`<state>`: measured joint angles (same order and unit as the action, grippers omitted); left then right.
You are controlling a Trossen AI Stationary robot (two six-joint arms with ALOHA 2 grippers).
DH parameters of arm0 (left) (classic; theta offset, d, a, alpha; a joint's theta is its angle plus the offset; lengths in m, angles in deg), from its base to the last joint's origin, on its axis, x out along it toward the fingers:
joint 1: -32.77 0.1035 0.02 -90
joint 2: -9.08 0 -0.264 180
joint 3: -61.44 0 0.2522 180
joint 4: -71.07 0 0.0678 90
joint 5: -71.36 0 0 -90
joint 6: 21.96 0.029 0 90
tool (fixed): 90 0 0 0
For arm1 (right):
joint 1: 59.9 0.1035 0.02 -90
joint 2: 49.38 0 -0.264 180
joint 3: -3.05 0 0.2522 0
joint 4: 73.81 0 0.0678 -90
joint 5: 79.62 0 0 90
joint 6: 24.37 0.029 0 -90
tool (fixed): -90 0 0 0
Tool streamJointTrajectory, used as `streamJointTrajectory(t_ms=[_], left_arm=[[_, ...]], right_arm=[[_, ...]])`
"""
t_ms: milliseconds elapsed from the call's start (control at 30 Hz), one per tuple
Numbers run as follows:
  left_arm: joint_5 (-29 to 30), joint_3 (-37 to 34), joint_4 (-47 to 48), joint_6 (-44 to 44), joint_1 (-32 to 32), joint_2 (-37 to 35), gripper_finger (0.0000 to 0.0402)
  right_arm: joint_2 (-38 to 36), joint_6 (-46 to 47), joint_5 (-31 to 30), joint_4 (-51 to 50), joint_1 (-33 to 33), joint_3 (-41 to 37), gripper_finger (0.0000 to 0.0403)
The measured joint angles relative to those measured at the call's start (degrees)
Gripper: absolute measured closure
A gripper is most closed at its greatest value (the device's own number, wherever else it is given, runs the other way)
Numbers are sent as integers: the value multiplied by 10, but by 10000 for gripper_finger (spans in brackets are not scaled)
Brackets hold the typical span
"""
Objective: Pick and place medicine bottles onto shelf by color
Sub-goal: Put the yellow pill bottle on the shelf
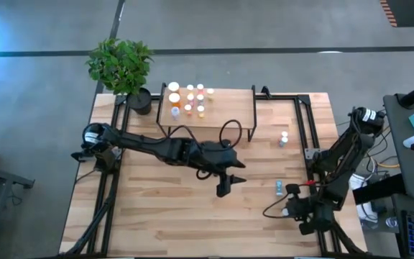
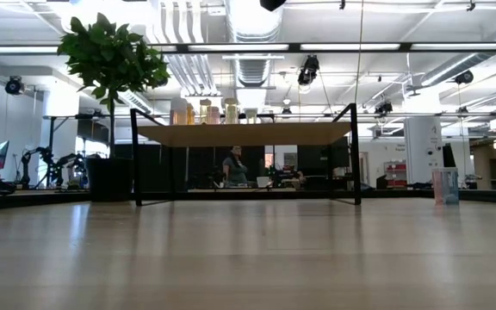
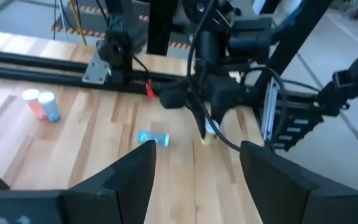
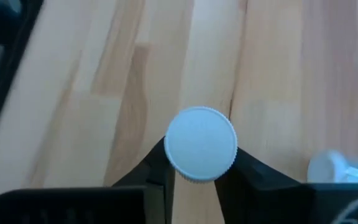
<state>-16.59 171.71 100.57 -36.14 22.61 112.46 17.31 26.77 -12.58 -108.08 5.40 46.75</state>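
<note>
**Right hand closes on a bottle: lift straight, then sort by colour**

Now the right hand (image 4: 201, 163) has its two fingers pressed against the sides of a white-capped bottle (image 4: 201, 152), which stands on the surface well to the right of the shelf (image 1: 221, 108). In the left wrist view its body looks yellowish, though too small to be sure. The grip sits just under the cap, so I judge a straight upward lift safest; any tilt could let the bottle slip. A blue bottle (image 1: 279, 188) lies on its side just beside it and should be cleared. The left hand (image 1: 226, 185) hovers with fingers wide and empty, in front of the shelf. Other bottles (image 1: 188, 98) already stand on the shelf's left end.
</note>
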Motion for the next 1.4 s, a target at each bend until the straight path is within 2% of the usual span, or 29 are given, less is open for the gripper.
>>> streamJointTrajectory(t_ms=[100,267,467,733,900,1100,1233,1400], left_arm=[[0,0,-15,0,3,0,185],[-6,-1,-60,-17,4,25,185],[-42,5,-137,-31,2,70,185],[-46,7,-137,-18,4,88,185],[-43,7,-138,22,4,87,185],[-12,13,-137,46,4,72,185],[10,14,-122,76,7,25,185],[68,6,-106,176,10,-68,185]], right_arm=[[-7,-31,7,-35,-40,41,332],[-13,-101,10,-149,-137,135,310],[-12,-187,54,-241,-254,219,308],[-12,-283,49,-260,-339,287,304],[-12,-304,49,-260,-376,332,303],[-14,-312,37,-281,-387,381,303],[-27,-287,-15,-337,-387,404,303],[-47,-276,-17,-338,-387,408,303]])
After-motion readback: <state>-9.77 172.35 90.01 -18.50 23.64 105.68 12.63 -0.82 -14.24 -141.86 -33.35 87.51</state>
